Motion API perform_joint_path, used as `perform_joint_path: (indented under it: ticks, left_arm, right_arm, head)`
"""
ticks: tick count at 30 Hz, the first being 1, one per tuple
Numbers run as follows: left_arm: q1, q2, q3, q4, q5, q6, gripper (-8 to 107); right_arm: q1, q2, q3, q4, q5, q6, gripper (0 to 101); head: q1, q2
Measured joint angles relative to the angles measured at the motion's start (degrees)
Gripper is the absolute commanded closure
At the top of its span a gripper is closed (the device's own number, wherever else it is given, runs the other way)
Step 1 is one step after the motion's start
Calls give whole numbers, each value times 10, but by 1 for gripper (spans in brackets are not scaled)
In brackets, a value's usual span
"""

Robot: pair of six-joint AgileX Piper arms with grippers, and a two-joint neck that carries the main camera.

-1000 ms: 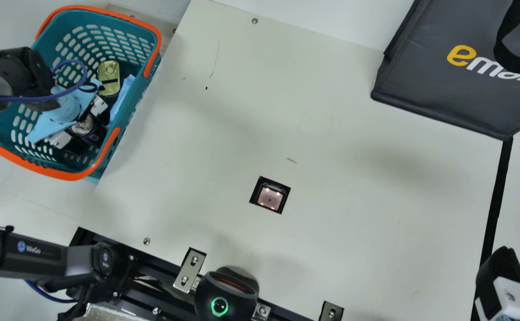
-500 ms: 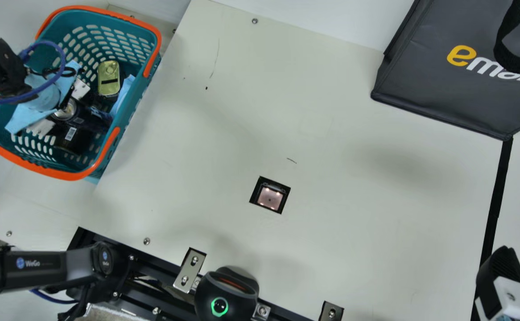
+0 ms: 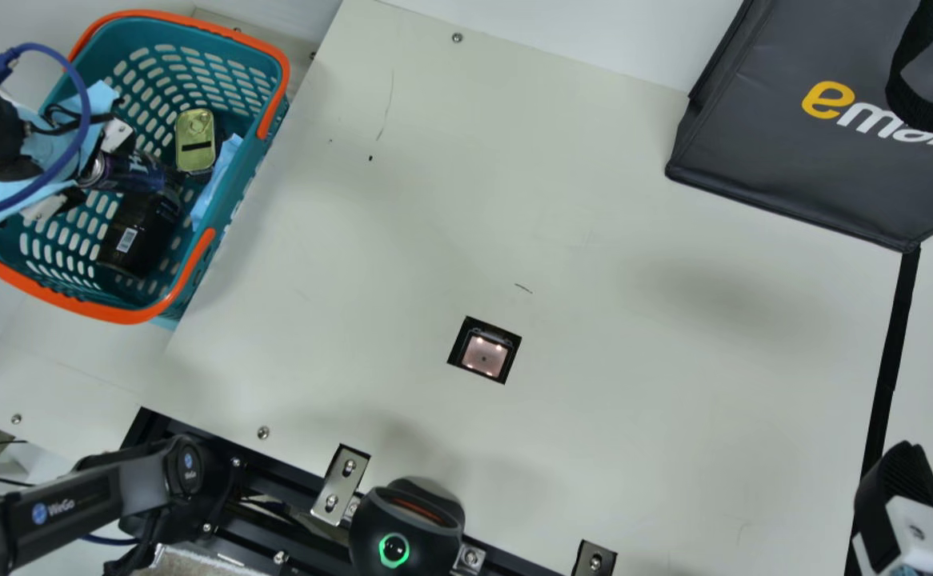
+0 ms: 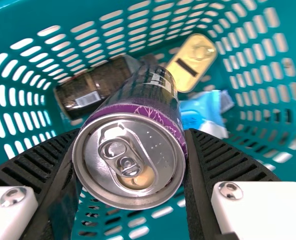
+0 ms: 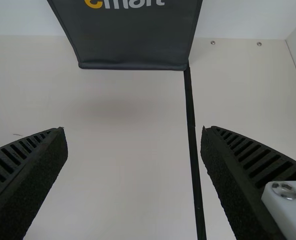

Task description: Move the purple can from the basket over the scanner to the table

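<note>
Within or just above the teal, perforated plastic basket, the purple cylindrical metal can is clasped near its ring-pull end by the left gripper. Probably full, it should handle as weighty, stiff and slippery; mid-body grasping would balance better. Right gripper: jaws wide apart.

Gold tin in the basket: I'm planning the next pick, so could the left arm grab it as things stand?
Probably not: the left gripper is clamped on the purple can, though nothing seems to cover the gold tin.
</note>
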Motion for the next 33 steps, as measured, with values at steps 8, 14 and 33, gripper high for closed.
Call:
perform_joint_path:
  ticks: [8,14,33]
  left_arm:
    - [-33,-75,-20,-52,45,76,107]
    - [-66,-133,-42,-91,100,148,107]
    - [-229,-220,-52,-148,215,236,107]
  right_arm:
    - [0,0,0,0,0,0,6]
    - [0,0,0,0,0,0,6]
    - [0,0,0,0,0,0,6]
  head:
    - [0,0]
    - [0,0]
    - [0,0]
